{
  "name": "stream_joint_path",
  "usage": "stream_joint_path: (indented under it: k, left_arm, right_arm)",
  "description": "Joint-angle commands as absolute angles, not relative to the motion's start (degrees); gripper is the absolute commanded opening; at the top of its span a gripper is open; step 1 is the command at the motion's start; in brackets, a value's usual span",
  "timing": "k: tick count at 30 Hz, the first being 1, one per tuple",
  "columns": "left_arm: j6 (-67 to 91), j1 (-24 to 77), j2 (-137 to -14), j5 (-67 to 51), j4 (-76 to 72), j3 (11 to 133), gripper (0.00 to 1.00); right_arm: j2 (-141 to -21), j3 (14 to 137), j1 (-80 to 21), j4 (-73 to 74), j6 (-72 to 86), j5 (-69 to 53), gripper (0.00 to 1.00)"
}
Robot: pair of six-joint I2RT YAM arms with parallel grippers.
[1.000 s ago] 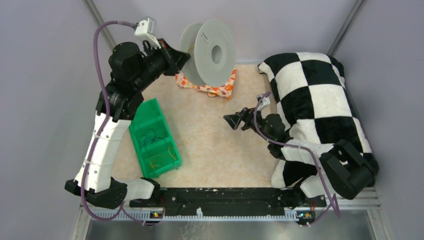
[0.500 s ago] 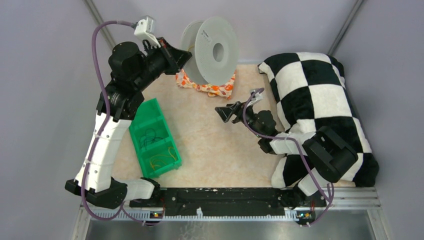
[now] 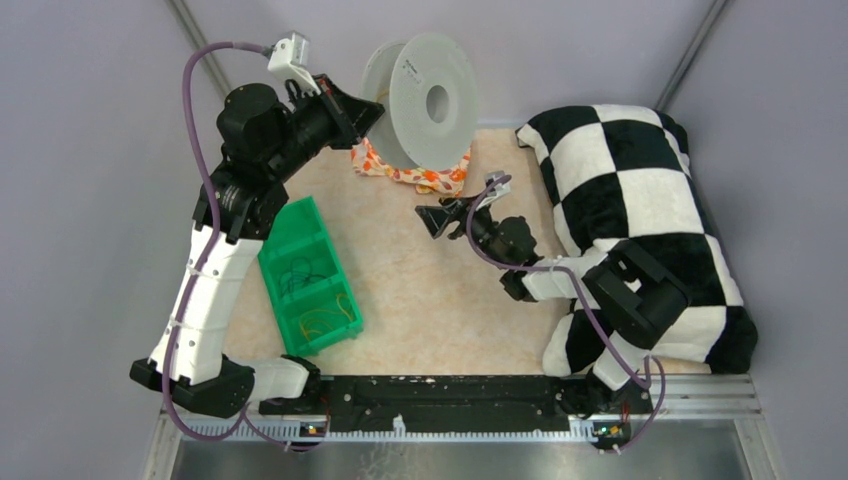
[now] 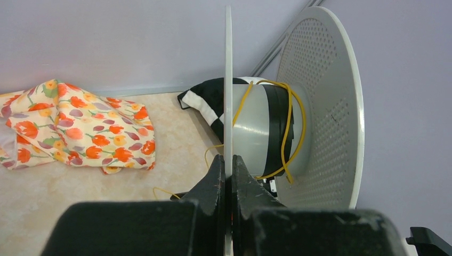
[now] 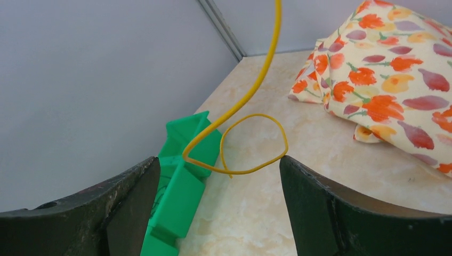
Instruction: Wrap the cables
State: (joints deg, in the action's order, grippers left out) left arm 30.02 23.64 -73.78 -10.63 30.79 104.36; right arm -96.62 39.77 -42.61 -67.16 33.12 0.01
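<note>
Only wrist views, cable circling spool

In the right wrist view the cable runs out through the top edge, so its upper length is cut off. The cloth is cropped by the right edge. At lower left the bin is partly hidden behind a finger of the right gripper. In the left wrist view the spool covers most of the pillow, and at lower centre a cable strand passes behind the left gripper. In the top view the spool hides the cloth's upper part. There the cable near the spool is too thin to make out, and the strands in the bin are too small to count.
</note>
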Motion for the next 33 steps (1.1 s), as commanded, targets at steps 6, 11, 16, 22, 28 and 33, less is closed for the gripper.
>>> stream_joint_path:
  k: [6, 11, 16, 22, 28, 33]
  left_arm:
    - [32.21, 23.29, -71.06, -11.68, 23.02, 104.50, 0.00]
    - [32.17, 23.29, -70.89, -11.37, 23.33, 104.68, 0.00]
    - [32.22, 23.29, -70.84, -11.34, 23.24, 104.51, 0.00]
    - [32.50, 23.25, -70.80, -11.60, 23.07, 104.41, 0.00]
    - [32.56, 23.23, -70.66, -11.25, 23.29, 104.50, 0.00]
    - [32.82, 23.29, -70.66, -10.15, 23.40, 104.15, 0.00]
  right_arm:
    - [-99.47, 46.14, -43.27, -70.49, 30.72, 3.52, 0.71]
    - [-99.76, 45.91, -43.28, -70.88, 31.03, 4.53, 0.73]
    - [-99.39, 45.68, -43.33, -70.72, 30.91, 5.09, 0.74]
    - [-99.92, 46.76, -43.28, -70.49, 30.67, 5.89, 0.69]
    - [-100.15, 48.49, -43.32, -69.68, 30.02, 6.42, 0.48]
    - [-99.92, 47.83, -43.32, -68.51, 30.45, 4.03, 0.03]
